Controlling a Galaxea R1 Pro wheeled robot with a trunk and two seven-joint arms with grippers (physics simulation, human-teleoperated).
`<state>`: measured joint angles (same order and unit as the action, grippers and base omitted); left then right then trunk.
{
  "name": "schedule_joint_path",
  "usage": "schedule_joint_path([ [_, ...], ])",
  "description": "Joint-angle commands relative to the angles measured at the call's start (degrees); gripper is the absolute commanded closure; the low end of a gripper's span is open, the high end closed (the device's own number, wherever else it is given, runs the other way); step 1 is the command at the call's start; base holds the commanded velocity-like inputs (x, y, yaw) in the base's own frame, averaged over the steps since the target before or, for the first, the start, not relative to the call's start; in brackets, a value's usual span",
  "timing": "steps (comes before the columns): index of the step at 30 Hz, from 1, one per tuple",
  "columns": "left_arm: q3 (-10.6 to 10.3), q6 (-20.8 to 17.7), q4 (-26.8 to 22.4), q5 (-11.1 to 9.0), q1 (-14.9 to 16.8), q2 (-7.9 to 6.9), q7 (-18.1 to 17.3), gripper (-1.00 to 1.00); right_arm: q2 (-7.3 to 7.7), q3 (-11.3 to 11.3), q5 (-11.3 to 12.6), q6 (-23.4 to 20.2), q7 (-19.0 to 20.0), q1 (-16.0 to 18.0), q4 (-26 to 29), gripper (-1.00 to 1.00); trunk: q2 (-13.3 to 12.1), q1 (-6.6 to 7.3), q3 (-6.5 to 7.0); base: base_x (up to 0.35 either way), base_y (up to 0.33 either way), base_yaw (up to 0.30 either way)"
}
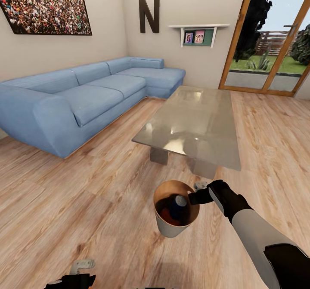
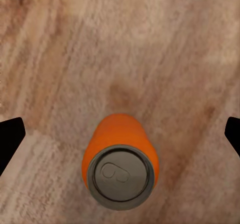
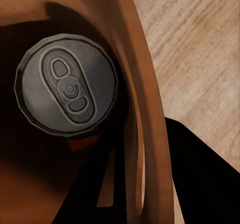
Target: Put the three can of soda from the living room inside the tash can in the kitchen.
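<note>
The tash can [image 1: 175,213] is held by its rim at 3 o'clock, pinched by the right gripper [image 1: 194,198]. A dark blue can [image 1: 177,206] is seen inside, with something red under it. An orange can [image 2: 120,161] is seen upright on the wooden floor [image 2: 165,54] between the left gripper's wide-apart fingers [image 2: 10,139]. A glass coffee table stands at 12 o'clock.

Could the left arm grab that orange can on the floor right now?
Probably yes: the orange can stands upright on bare wooden floor, between the left gripper's spread fingers, nothing blocking it.
</note>
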<state>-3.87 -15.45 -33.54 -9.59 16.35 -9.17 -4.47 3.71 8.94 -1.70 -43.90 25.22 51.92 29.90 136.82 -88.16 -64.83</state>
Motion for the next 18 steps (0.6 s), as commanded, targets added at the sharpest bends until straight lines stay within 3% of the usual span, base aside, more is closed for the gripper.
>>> schedule_joint_path([
  [1, 0.00, 0.02, 0.02, 0.03, 0.00, 0.01, 0.04, -1.00, 0.02, -0.05, 0.97, -0.20, -0.23, 0.02, 0.15, 1.00, 0.00, 0.01, 0.01, 0.002, 0.000, 0.000],
  [7, 0.00, 0.06, 0.00, 0.08, 0.00, 0.03, 0.15, -1.00, 0.04, -0.13, 1.05, -0.89, 0.09, 0.02, 3.09, 1.00, 0.00, 0.01, 0.01, 0.000, 0.000, 0.000],
  [11, 0.00, 0.05, -0.03, 0.09, 0.00, 0.03, 0.16, -1.00, 0.15, -0.21, 1.09, -4.70, 0.20, -0.03, 7.46, 1.00, 1.61, -0.87, -0.71, 0.000, 0.000, 0.000],
  [12, 0.01, 0.07, -0.03, 0.06, 0.00, 0.03, 0.16, -1.00, 0.19, -0.60, 1.10, -7.37, 0.29, -0.99, 11.41, 1.00, 2.01, -1.09, -0.89, 0.000, 0.000, 0.000],
  [18, 0.01, 0.07, -0.04, 0.09, 0.00, 0.03, 0.16, -1.00, 0.02, -0.89, 1.09, -11.19, 0.33, -3.65, 17.55, 1.00, 4.41, -2.41, -1.97, 0.000, 0.000, 0.000],
])
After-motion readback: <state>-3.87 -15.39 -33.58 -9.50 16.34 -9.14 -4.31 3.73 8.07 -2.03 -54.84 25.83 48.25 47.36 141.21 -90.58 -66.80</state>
